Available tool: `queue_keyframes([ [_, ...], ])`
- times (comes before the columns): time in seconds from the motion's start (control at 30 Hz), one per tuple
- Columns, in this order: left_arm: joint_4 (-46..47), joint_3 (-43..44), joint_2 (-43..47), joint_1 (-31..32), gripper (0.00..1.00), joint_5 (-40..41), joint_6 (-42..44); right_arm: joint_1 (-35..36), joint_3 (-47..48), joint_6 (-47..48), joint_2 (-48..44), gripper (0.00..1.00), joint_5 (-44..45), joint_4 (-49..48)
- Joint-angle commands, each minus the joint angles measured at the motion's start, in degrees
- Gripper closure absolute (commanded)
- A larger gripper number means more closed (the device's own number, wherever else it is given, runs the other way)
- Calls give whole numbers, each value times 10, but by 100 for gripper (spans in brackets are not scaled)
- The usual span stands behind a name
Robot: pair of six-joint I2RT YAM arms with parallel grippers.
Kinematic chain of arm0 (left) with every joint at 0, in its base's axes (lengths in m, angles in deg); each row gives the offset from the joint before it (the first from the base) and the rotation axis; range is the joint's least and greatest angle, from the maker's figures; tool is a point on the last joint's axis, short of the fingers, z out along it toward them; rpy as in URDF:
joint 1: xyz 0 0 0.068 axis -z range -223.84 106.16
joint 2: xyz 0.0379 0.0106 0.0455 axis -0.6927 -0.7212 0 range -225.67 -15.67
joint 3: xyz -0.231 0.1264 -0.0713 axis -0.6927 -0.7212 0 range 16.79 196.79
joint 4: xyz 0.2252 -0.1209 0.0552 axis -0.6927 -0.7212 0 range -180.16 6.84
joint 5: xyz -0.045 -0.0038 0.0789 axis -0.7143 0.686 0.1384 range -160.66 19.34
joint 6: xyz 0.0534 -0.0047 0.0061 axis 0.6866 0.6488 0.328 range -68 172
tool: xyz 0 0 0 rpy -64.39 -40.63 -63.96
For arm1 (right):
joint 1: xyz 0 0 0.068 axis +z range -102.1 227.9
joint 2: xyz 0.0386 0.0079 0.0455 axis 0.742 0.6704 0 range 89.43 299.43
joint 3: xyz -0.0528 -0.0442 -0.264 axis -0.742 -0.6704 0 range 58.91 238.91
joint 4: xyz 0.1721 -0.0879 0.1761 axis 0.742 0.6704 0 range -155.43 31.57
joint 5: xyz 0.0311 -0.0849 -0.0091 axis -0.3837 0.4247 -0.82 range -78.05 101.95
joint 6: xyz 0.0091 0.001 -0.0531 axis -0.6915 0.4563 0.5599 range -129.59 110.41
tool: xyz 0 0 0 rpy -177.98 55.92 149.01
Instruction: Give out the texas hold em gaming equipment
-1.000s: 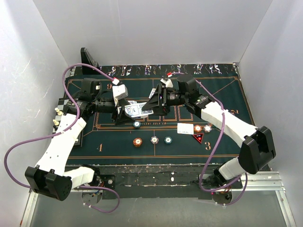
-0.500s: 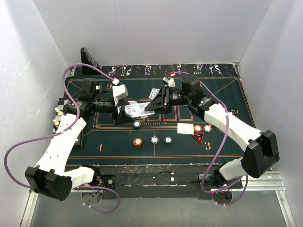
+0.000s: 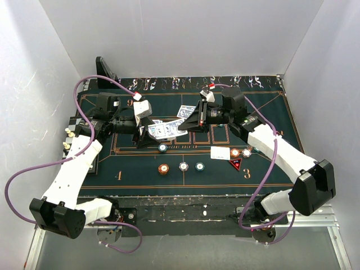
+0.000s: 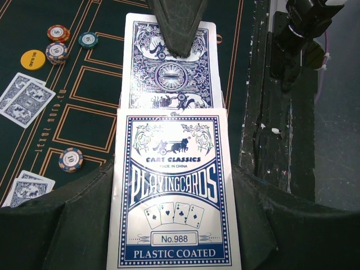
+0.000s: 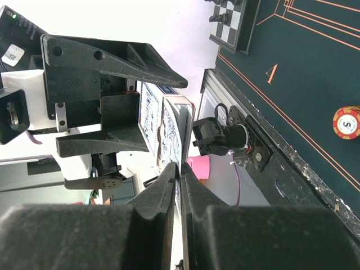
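Black fingers of the left gripper (image 3: 142,134) are clamped on the sides of a blue-and-white card box (image 4: 173,194), holding it off the mat with its open end turned toward the other arm. One blue-backed card (image 4: 169,73) sticks partway out of that end. The right gripper (image 3: 187,125) has this card pinched at its far edge, fingers all but touching with only the card between them. On the dark green mat (image 3: 264,112), just behind the grippers, some dealt cards (image 3: 186,111) lie face down. A lone teal chip (image 3: 162,148) sits just in front of the box. Nearer the arm bases an orange chip (image 3: 163,169), a white chip (image 3: 184,166) and a second teal chip (image 3: 199,166) stand in a row, each apart. To the right a white card (image 3: 220,152) lies beside two more chips (image 3: 240,152), and the red triangular marker (image 3: 235,163) sits just in front of those.
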Motion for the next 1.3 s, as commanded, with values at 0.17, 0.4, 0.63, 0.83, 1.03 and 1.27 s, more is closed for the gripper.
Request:
queue_keyframes([
  [0.17, 12, 24, 13, -1, 100, -18, 4, -36, -22, 10, -59, 95, -17, 6],
  [0.4, 12, 24, 12, 0, 100, -18, 5, -85, -48, 2, -106, 97, -33, 12],
  [0.63, 13, 27, 11, -1, 100, -20, 4, -164, -91, 35, -143, 99, -54, 50],
  [0.83, 13, 27, 11, 0, 100, -20, 1, -210, -125, 145, -129, 99, -18, 148],
  [1.03, 15, 29, 15, -1, 100, -21, -2, -242, -150, 245, -60, 99, 78, 209],
  [1.27, 14, 32, 16, 0, 100, -21, -4, -256, -160, 286, 24, 99, 123, 186],
])
